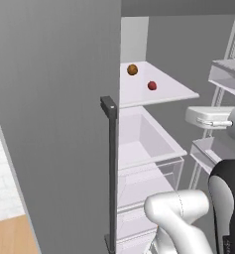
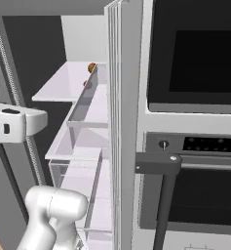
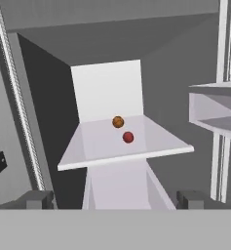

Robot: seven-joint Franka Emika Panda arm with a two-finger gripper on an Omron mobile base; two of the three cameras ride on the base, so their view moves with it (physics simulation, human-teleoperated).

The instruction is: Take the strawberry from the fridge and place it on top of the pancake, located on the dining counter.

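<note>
Strawberry (image 3: 128, 137) on the fridge (image 1: 54, 124) shelf (image 3: 102, 146), ahead of the open, empty hand (image 3: 114, 199): likely light, soft, bruisable; pinch gently across its middle.

Gripper (image 3: 115, 199) level, its 2 fingertips wide apart.

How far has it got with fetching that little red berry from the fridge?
Done: the tall grey fridge stands open. In hand: the robot's hand points at the white shelf, short of the tiny red strawberry beside an orange-brown ball. Left: grasping the berry, carrying it off and placing it.
</note>
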